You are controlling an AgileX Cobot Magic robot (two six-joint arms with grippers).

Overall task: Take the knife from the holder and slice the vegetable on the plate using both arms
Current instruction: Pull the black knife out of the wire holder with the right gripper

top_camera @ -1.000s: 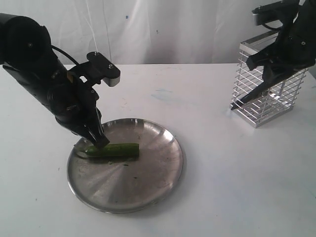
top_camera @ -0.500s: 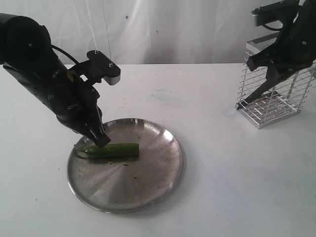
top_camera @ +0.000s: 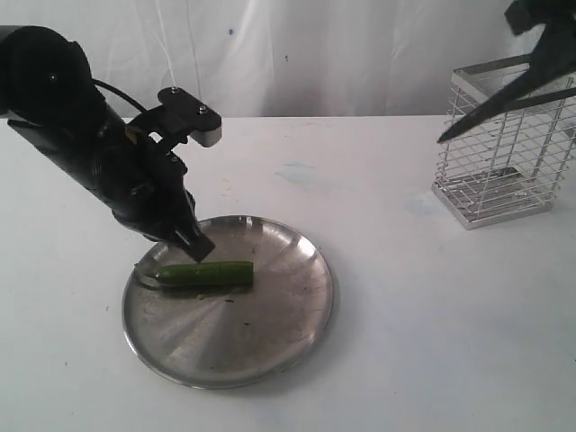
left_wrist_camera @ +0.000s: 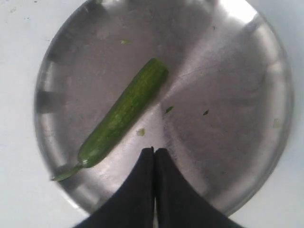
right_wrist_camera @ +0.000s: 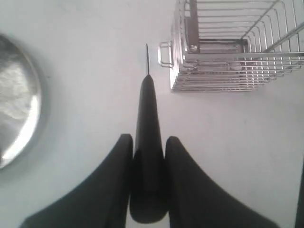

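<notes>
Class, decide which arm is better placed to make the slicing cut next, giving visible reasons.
Right, probably: the right gripper holds the knife, clear of the holder. The left gripper is shut, empty, above the vegetable on the plate.

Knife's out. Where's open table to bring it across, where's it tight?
Widest bare table lies between the plate and the holder; the strip nearest the camera is free, as is the plate's near half. Tight: the plate's far-left edge, where the shut left gripper hovers above the vegetable, and above the holder, where the knife hangs.

Bulky black arm (top_camera: 76,148), thin black cable (top_camera: 112,93), grey-faced camera mount (top_camera: 193,119)
</notes>
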